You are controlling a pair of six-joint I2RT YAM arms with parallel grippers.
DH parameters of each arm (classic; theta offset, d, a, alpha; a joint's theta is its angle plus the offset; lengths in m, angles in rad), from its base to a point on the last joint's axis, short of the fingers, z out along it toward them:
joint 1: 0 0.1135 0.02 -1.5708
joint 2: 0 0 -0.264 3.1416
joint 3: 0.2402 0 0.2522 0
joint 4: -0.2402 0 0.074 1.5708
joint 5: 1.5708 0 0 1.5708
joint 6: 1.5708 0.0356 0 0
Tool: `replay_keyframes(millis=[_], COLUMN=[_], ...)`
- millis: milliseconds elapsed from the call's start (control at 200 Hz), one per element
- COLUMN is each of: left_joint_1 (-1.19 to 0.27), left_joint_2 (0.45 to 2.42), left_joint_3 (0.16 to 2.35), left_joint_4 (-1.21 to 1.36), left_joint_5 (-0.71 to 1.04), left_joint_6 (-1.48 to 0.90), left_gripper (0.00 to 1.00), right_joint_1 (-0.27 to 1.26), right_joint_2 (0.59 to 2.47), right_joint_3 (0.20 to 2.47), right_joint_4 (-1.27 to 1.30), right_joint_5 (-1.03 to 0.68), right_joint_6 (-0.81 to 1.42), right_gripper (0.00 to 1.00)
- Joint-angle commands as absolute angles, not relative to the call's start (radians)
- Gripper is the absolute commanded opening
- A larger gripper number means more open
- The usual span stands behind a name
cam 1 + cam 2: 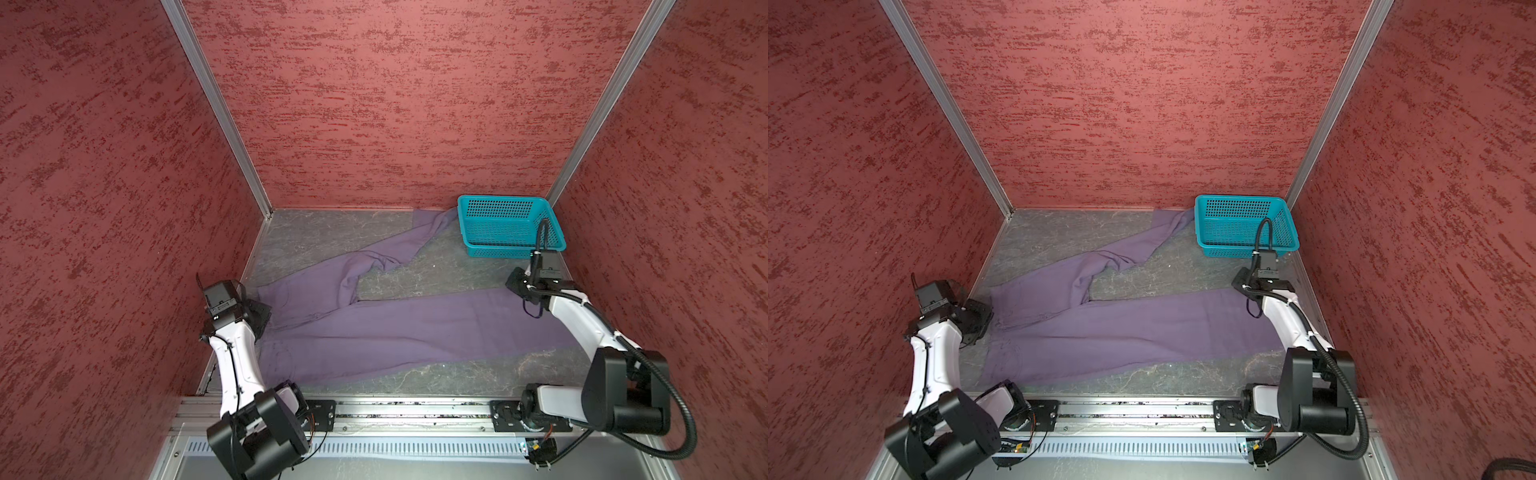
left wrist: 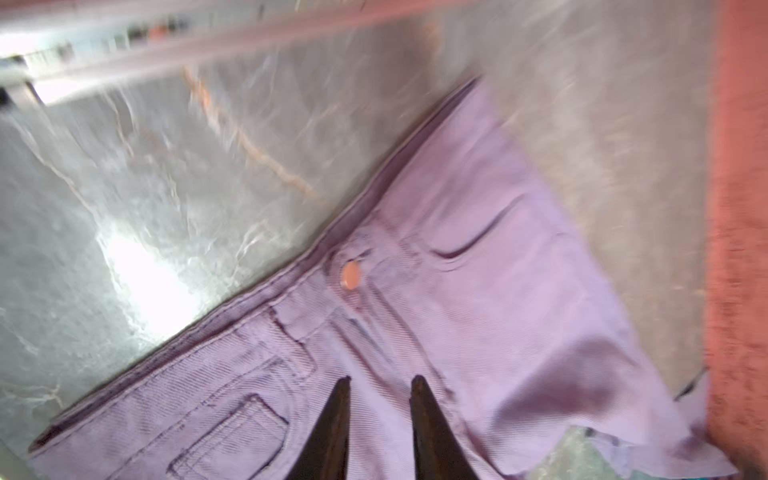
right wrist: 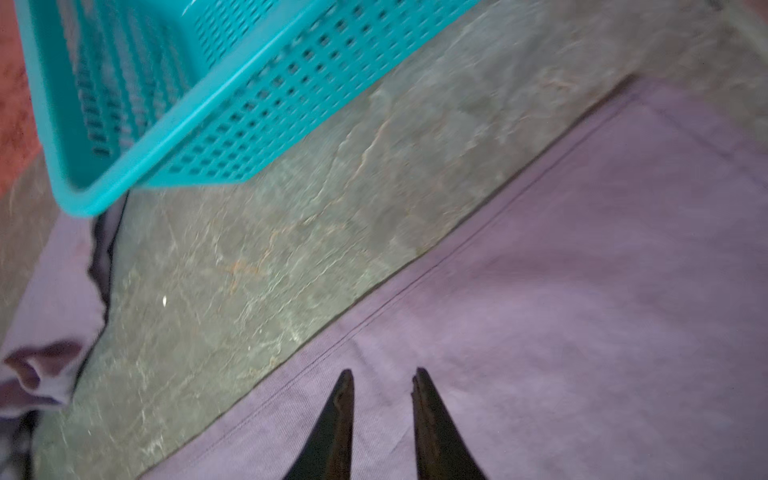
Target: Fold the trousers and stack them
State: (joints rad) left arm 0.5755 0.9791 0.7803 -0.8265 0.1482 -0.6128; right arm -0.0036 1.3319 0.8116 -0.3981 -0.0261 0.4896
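The muted-purple trousers [image 1: 374, 328] [image 1: 1121, 328] lie spread flat on the grey marbled table. Their waistband is at the left, one leg runs to the right, and the other angles back toward the teal basket. My left gripper [image 1: 259, 316] [image 1: 976, 318] hovers over the waistband. In the left wrist view it [image 2: 382, 378] is open above the front of the trousers [image 2: 457, 291], just below the button [image 2: 351, 274]. My right gripper [image 1: 524, 297] [image 1: 1246, 291] is over the end of the near leg. In the right wrist view it [image 3: 384, 372] is open over flat cloth [image 3: 582, 291], holding nothing.
A teal perforated basket [image 1: 509, 226] [image 1: 1246, 224] [image 3: 208, 104] stands empty in the back right corner, with the far leg's end beside it. Red textured walls [image 1: 124, 208] enclose the table on three sides. A metal rail [image 1: 415, 409] runs along the front edge.
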Motion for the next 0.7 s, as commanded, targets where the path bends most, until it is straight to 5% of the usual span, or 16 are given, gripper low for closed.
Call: replay_keyframes(millis=[0, 105, 286, 696], left_joint_1=[0.466, 0.304, 0.087, -0.138], left_joint_2=[0.953, 0.991, 1.153, 1.471], left_joint_3=[0.816, 0.827, 0.818, 0.962], left_joint_4=[-0.894, -0.866, -0.762, -0.618], left_joint_5=[0.09, 0.054, 0.064, -0.008], left_joint_6=[-0.651, -0.691, -0.797, -0.88], left_gripper=[0.37, 0.45, 0.44, 0.46], right_joint_1=[0.106, 0.189, 0.29, 0.308], right_joint_2=[1.381, 1.447, 1.515, 1.459], right_joint_3=[0.774, 0.751, 0.734, 0.662], right_joint_4=[-0.279, -0.222, -0.18, -0.172], right_joint_5=[0.026, 0.012, 0.018, 0.038], right_joint_6=[0.453, 0.466, 0.474, 0.48], right_gripper=[0.27, 0.27, 0.26, 0.26])
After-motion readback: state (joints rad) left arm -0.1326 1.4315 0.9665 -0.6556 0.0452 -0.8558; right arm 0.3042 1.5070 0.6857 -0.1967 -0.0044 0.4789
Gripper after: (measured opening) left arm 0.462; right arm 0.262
